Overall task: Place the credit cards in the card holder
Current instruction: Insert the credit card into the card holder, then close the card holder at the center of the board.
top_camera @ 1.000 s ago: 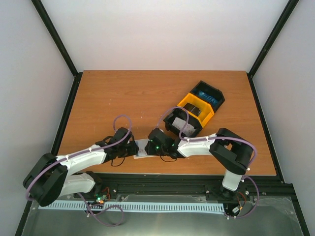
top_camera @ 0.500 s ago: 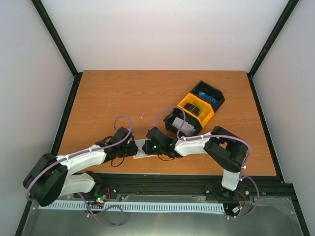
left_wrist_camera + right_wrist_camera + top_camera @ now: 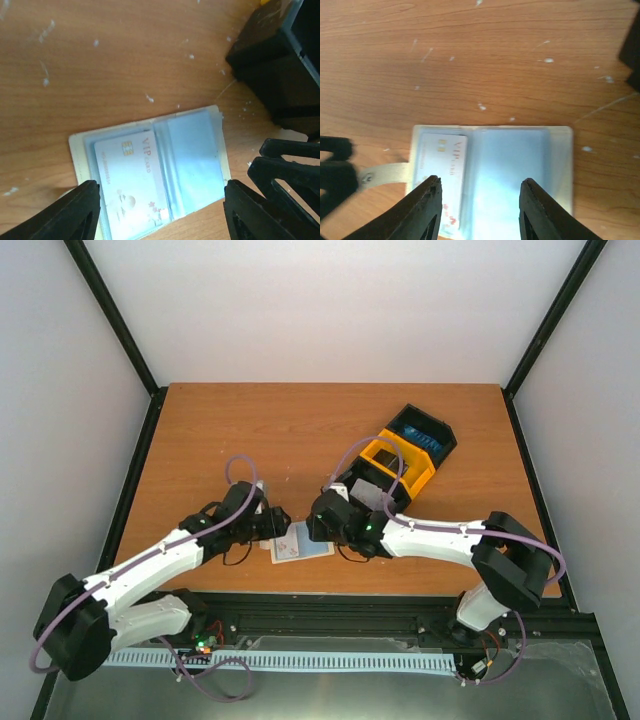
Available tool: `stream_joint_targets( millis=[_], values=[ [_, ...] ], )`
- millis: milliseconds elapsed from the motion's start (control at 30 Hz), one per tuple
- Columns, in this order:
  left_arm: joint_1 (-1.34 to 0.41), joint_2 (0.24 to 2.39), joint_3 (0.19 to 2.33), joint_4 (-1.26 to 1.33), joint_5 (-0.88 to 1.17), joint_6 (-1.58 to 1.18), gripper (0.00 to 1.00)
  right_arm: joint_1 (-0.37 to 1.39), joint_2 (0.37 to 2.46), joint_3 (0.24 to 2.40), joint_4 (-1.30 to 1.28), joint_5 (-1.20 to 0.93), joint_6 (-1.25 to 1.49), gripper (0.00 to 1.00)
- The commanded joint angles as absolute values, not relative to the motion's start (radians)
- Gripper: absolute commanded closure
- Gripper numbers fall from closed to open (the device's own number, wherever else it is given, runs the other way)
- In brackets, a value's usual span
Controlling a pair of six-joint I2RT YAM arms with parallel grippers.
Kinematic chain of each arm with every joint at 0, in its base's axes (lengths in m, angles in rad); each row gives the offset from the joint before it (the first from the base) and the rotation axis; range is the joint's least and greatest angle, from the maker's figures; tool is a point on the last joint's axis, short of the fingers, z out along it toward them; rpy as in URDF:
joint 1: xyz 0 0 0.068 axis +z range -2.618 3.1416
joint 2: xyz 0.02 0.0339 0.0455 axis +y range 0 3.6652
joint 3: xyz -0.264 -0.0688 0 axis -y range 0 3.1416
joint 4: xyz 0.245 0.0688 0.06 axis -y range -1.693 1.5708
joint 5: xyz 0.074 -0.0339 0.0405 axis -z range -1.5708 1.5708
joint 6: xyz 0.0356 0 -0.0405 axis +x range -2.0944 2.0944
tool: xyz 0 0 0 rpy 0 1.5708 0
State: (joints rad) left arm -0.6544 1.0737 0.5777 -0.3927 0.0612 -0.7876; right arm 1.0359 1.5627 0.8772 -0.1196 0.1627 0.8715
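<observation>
Close to the near edge of the table [image 3: 250, 430], the card holder [image 3: 300, 543] lay flat and opened out, sleeves facing up. The left gripper [image 3: 278, 525] and the right gripper [image 3: 314, 524] hung just over it from either side, both with fingers spread and nothing between them. A white card [image 3: 130, 180] already sat in one clear sleeve; the sleeve next to it looked empty.

The holder would probably handle as a light, floppy thing. Its beige cover is soft and its plastic sleeves are glossy and likely slick, so a push on a card could slide the whole holder across the wood. Pinning a bare cover edge, or the strap [image 3: 385, 175] sticking out from one short side, looked like the safest hold while a card went in. The cards themselves should be stiff, thin and nearly weightless, and best pinched along an edge.

Further back on the right stood the black-and-yellow tray [image 3: 420, 480]. A dark card [image 3: 395, 462] lay in its yellow middle compartment and a blue card [image 3: 420, 432] in the far one. The right arm and its purple cable [image 3: 350, 455] partly covered the nearest compartment, but I could see that a grey card lay there. The tray walls would crowd any fingers reaching in. Beyond the tray, only bare wood showed.
</observation>
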Motion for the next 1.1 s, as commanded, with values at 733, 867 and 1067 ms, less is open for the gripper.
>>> stream_joint_targets(
  millis=[733, 867, 1067],
  values=[
    [-0.588, 1.161, 0.592, -0.54, 0.014, -0.827, 0.92, 0.994, 1.498, 0.776, -0.166, 0.254, 0.841, 0.55],
    [-0.587, 1.123, 0.652, -0.544, 0.006, -0.788, 0.99, 0.982, 1.479, 0.758, -0.147, 0.249, 0.838, 0.55],
    [-0.588, 1.119, 0.761, -0.513, 0.171, -0.675, 0.99, 0.929, 1.455, 0.721, -0.127, 0.183, 0.841, 0.55]
  ],
)
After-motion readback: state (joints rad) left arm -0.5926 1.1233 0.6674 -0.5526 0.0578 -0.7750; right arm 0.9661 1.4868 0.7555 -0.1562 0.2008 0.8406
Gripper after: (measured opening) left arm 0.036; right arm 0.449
